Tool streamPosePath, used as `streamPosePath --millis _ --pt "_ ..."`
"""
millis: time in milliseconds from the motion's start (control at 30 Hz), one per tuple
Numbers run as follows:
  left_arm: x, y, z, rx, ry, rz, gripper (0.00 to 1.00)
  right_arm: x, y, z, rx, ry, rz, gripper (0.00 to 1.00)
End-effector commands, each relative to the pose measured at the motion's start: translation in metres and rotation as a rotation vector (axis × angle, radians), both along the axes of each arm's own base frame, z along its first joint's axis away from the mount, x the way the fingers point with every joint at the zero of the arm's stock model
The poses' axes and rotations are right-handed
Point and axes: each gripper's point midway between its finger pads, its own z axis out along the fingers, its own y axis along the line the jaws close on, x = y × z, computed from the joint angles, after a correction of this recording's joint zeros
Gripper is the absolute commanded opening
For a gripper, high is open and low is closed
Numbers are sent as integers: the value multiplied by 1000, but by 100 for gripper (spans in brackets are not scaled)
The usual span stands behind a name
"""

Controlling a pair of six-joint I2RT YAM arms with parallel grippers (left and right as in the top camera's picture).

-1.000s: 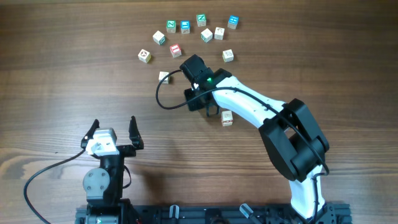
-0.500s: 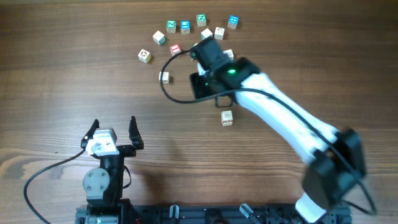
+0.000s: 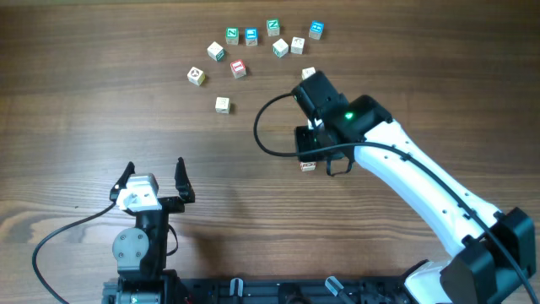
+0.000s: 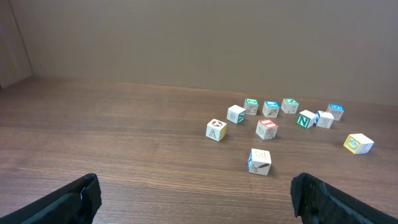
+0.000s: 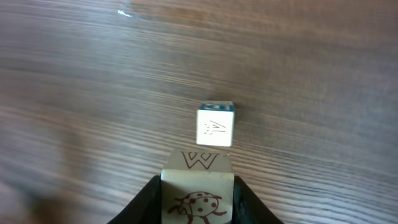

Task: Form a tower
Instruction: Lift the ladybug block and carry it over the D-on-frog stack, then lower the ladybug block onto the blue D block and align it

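Listing what your next move turns on.

- **Item one:** right gripper (image 5: pixel 198 204). Its fingers are pinched on a pale carried cube (image 5: pixel 200 163), which has a W on its upper face and a red ladybird on the face toward the camera.
- **Item two:** the tower (image 5: pixel 216 127). It sits mid-frame in the right wrist view, just above the carried cube and a shade to its right. Overhead, it peeks out at the gripper's lower edge, right of centre. Its long axis stands upright, so you see it end-on (one white top face and a blue sliver at its upper edge; the cubes beneath cannot be counted).
- **Relation:** the carried cube lies below and slightly left of the tower's top in the wrist frame, not yet over it. By the look of it, you need a small shift up-frame and right before lowering.
- **Item three:** left gripper (image 3: pixel 154 171). Its fingers are spread wide and empty at the lower left of the overhead frame, well apart from the tower. Your right arm is far nearer.
- **Item four:** loose cubes (image 3: pixel 251 35). They are scattered along the upper middle of the table (image 3: pixel 84 101).
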Motion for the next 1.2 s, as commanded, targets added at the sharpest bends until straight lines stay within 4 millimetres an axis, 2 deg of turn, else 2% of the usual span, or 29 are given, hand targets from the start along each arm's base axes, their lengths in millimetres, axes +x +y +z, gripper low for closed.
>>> streamPosePath --millis 0,100,367,567,1167 --pt "0 4 0 20 0 18 100 -2 -9 -21 -23 16 -71 31" --pt "0 4 0 20 0 18 100 -3 -16 -31 -58 12 -70 32" --pt "0 4 0 20 0 18 100 11 -6 -29 -37 -62 25 31" --pt "0 4 0 20 0 18 100 9 -6 -44 -42 -51 23 31" --pt "0 4 0 20 0 18 100 8 -5 -47 -36 -49 18 31"
